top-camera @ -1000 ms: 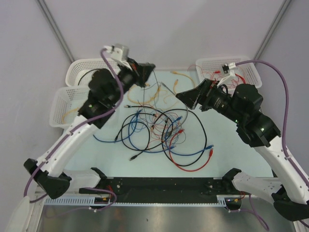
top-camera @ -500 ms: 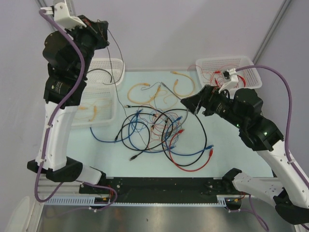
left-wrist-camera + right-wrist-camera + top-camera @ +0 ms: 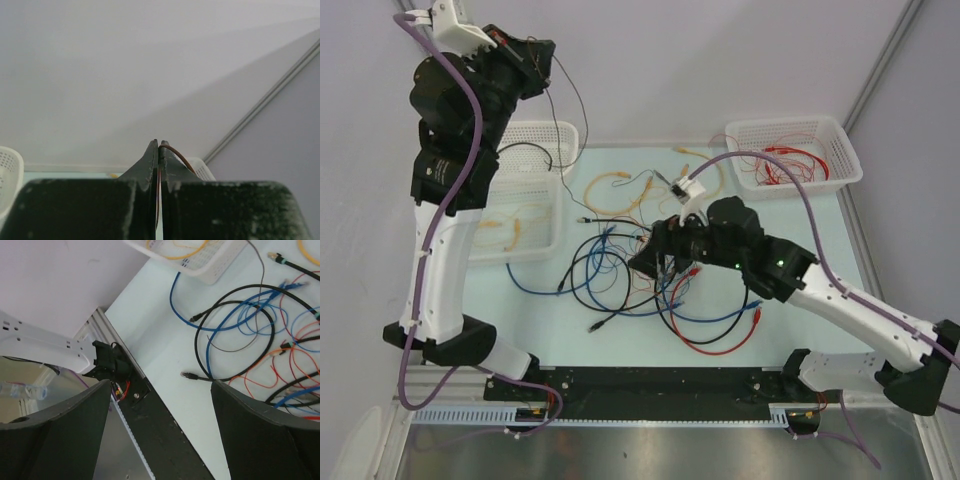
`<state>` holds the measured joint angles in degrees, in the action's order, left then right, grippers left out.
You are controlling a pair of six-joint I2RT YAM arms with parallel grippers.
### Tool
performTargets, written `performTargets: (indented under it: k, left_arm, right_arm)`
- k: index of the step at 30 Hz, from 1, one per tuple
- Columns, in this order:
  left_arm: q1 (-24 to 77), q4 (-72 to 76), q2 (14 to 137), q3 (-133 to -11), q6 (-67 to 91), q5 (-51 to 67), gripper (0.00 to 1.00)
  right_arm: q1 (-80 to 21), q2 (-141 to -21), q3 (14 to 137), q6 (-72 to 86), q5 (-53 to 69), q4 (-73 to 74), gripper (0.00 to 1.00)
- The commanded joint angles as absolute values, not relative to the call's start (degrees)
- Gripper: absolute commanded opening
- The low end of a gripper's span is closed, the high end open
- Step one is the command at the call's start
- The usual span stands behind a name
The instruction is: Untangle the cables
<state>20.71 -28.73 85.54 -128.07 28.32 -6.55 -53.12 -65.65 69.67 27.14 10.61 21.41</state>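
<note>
- While the sorting stood only partly done, the main tangle [image 3: 610, 282] of black, blue and red cables lay unresolved at the middle of the table [image 3: 800, 215] (the bulk of the work, by my reckoning).
- Left gripper [image 3: 158, 145]: raised high at the far left, jaws pressed together on one thin brown wire [image 3: 176, 153]. Its slack hung down toward the table; whether the lower end had cleared the heap could not be told.
- Right gripper [image 3: 160, 384]: fingers spread wide, nothing between them, poised well above the tangle.
- Far-right basket [image 3: 847, 150]: red wires [image 3: 780, 165] already lodged inside.
- Far-left basket [image 3: 555, 127]: one black cable [image 3: 525, 147] inside.
- Near-left basket [image 3: 556, 215]: orange-yellow cables [image 3: 505, 225] inside.
- Loose orange-yellow cables [image 3: 610, 185]: lying on the table beyond the tangle, mostly apart from it, not yet binned.
- Outstanding, as judged: the lifted wire to be drawn clear, then each remaining black, blue and red cable separated in turn.
</note>
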Motion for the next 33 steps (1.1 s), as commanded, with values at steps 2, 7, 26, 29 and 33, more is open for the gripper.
performTargets:
  k: [2, 7, 26, 29, 33]
  left_arm:
    - [20.57, -30.06, 83.5, -125.78, 33.57, -1.41, 0.0]
    - [20.57, -29.79, 80.86, -122.0, 34.98, -0.44, 0.0]
    - [22.68, -29.8, 74.53, -114.35, 37.26, 4.57, 0.0]
    - [22.85, -29.44, 73.39, -112.77, 37.27, 4.75, 0.0]
    - [22.76, -31.19, 72.07, -110.66, 34.03, 1.59, 0.0]
  right_arm:
    - [-57.91, -69.95, 69.79, 19.28, 1.88, 9.59, 0.85]
    - [-63.27, -74.44, 66.8, 10.12, -14.2, -3.93, 0.85]
    - [-68.65, -88.42, 63.19, 4.39, -19.6, -36.47, 0.76]
    - [-66.98, -87.63, 63.19, 7.46, -19.86, -35.43, 0.44]
    - [-66.97, -82.9, 63.19, 9.66, -22.32, -29.46, 0.0]
